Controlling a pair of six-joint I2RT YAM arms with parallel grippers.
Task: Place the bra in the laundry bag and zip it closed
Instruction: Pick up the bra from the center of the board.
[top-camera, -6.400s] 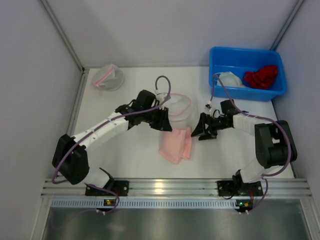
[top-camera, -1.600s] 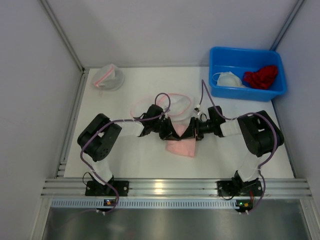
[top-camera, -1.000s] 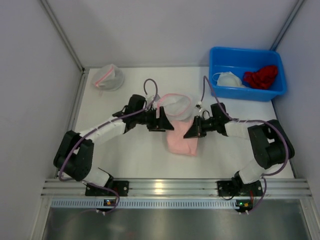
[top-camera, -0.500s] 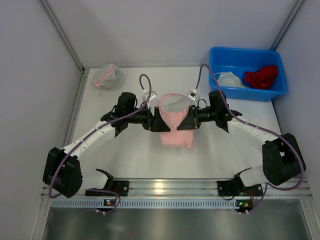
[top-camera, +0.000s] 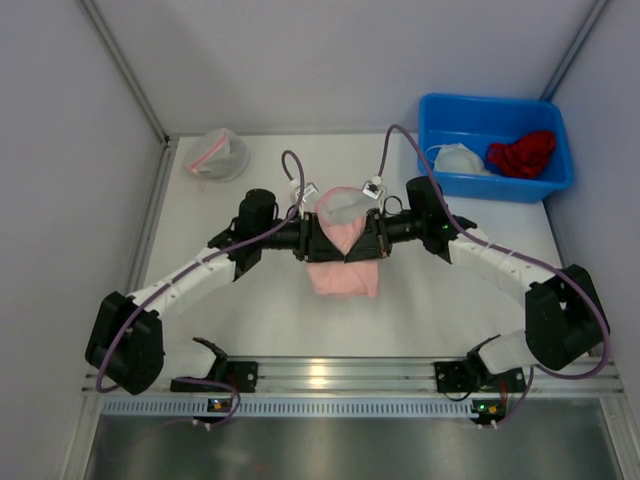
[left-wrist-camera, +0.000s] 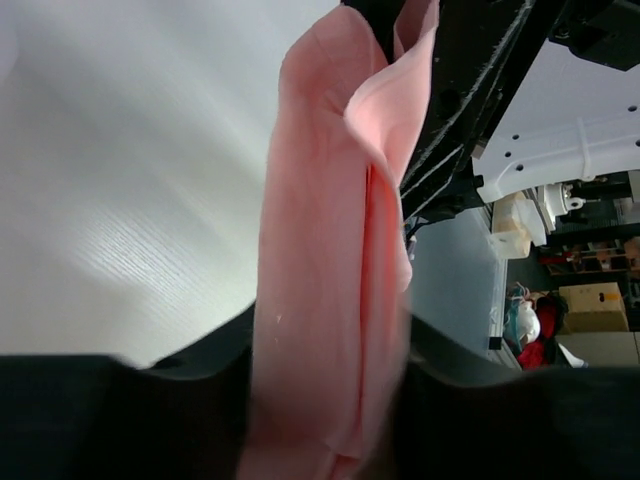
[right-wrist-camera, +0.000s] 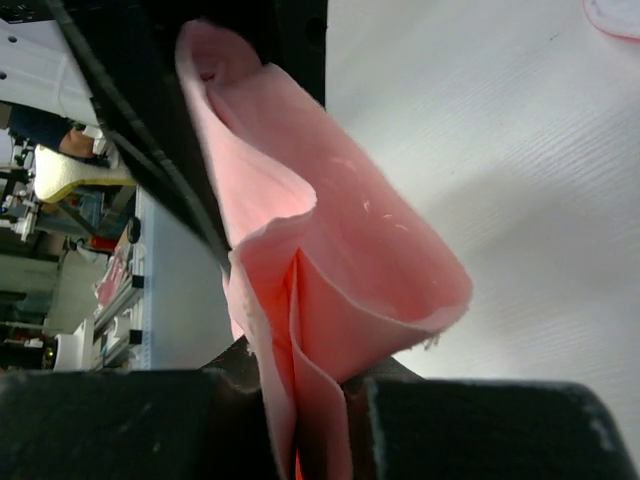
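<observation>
Presently my right gripper pinches the bra, left gripper straddles it — clamp unclear — best firmed before bagging.

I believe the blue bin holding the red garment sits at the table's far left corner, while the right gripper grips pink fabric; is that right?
Not quite: the blue bin sits at the far right corner, as the top view shows. The rest is correct.

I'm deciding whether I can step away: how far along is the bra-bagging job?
Done: nothing finished yet. In hand: the right gripper pinches and the left gripper is closing around the pink bra, lifted next to the mesh laundry bag. Left: getting the bra, which hangs wholly outside, into the bag, then zipping it.
</observation>
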